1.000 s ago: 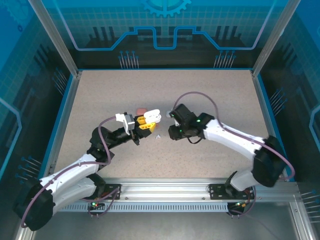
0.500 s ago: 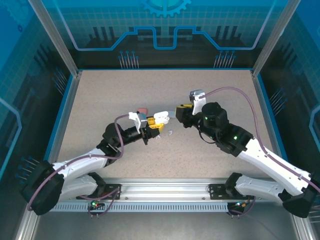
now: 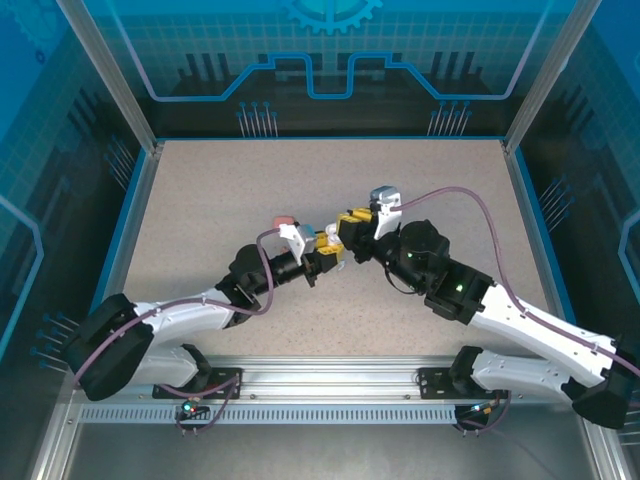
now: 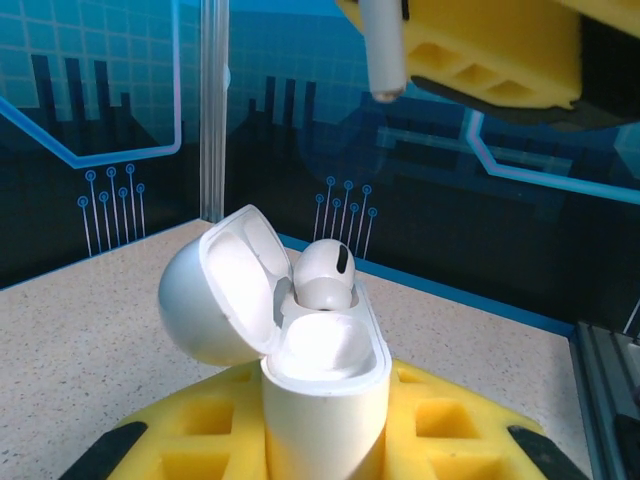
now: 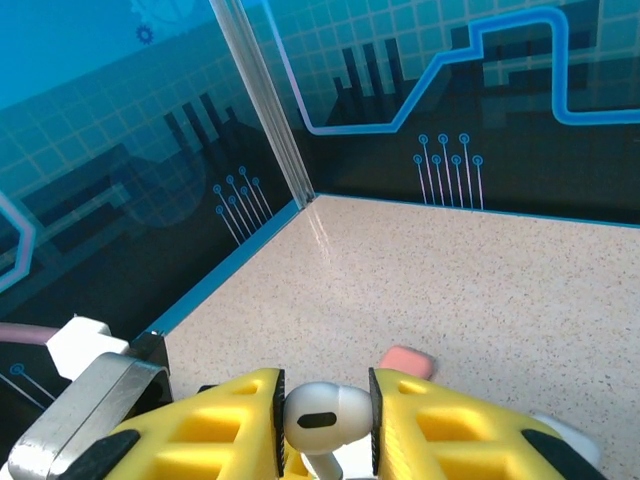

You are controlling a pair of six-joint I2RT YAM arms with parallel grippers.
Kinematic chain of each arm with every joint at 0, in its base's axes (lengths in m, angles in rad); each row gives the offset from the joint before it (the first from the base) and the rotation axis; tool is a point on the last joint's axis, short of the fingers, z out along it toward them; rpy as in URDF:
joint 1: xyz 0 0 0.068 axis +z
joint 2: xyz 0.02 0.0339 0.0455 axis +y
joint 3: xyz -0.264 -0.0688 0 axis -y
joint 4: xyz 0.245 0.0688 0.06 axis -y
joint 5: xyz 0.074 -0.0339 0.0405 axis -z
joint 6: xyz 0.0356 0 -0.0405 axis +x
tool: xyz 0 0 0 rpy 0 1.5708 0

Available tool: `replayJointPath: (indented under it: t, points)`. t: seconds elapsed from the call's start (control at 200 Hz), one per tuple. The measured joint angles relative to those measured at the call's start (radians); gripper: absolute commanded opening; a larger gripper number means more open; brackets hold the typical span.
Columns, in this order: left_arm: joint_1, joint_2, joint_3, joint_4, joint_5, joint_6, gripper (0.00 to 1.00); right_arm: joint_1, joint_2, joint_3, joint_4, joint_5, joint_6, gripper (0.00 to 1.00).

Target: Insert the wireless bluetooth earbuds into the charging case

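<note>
My left gripper [image 4: 325, 440] is shut on an upright white charging case [image 4: 325, 395]; its lid [image 4: 215, 290] is swung open to the left. One white earbud [image 4: 322, 272] sits in the far slot, and the near slot is empty. My right gripper [image 5: 322, 420] is shut on a second white earbud [image 5: 322, 415] by its head, stem pointing down. In the left wrist view that stem [image 4: 383, 50] hangs a little above the open case, slightly to the right. From the top view the two grippers [image 3: 330, 250] [image 3: 352, 222] meet at mid-table.
A small salmon-red rounded case [image 3: 284, 222] lies on the speckled table just behind the left gripper, also seen past the right fingers [image 5: 406, 360]. Blue-edged glass walls [image 3: 140, 200] enclose the table. Open tabletop [image 3: 440, 180] lies behind and to both sides.
The left gripper carried the open case rightward and farther out. The right arm rose, bringing its earbud over the case.
</note>
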Motion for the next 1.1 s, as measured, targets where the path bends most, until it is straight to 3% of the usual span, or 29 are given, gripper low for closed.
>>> replayJointPath:
  t: [1.101]
  points:
    - [-0.033, 0.045, 0.028, 0.037, -0.084, 0.007, 0.00, 0.027, 0.036, -0.067, 0.019, 0.049, 0.058, 0.27]
